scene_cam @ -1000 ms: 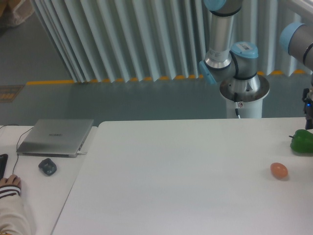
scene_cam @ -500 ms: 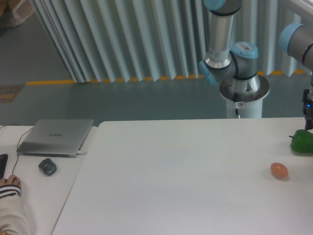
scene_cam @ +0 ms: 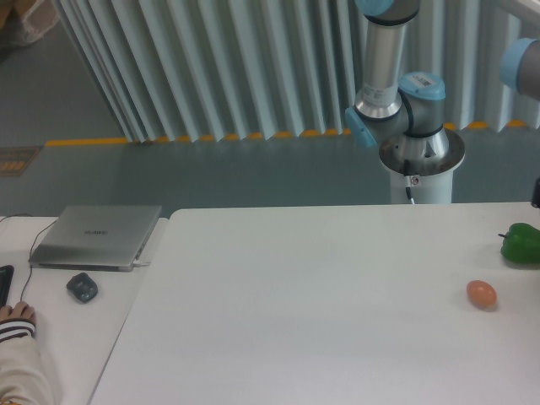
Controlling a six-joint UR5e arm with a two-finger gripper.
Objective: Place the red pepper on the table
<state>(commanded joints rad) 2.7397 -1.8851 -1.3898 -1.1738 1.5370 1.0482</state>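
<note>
1. Standing by the table (scene_cam: 295,321), I could see almost nothing of the gripper: only a dark sliver of hardware showed at the far right edge of the view, above the green pepper (scene_cam: 521,244), and it was cut off by the frame.
2. Whether its fingers were apart or together I could not tell, nor whether anything sat between them.
3. The red pepper was nowhere in view; no red thing lay on the white tabletop or anywhere else I could see.
4. One robot arm (scene_cam: 396,93) rose from a round white pedestal behind the table's far edge, its grey tube going up past the top of the view, with light blue caps at the joints. A second blue-capped joint showed at the upper right corner.
5. On the table I counted two things: the one green pepper at the right edge, partly cut off, and one small orange egg-shaped thing (scene_cam: 481,294) nearer to me and a little to its left, apart from it.
6. On the narrower desk (scene_cam: 76,337) to the left I counted one closed grey laptop (scene_cam: 97,236), one dark mouse (scene_cam: 82,287) just in front of it, and a dark object's edge at the far left.
7. One hand (scene_cam: 17,316) in a striped cuff rested near that edge.
</note>
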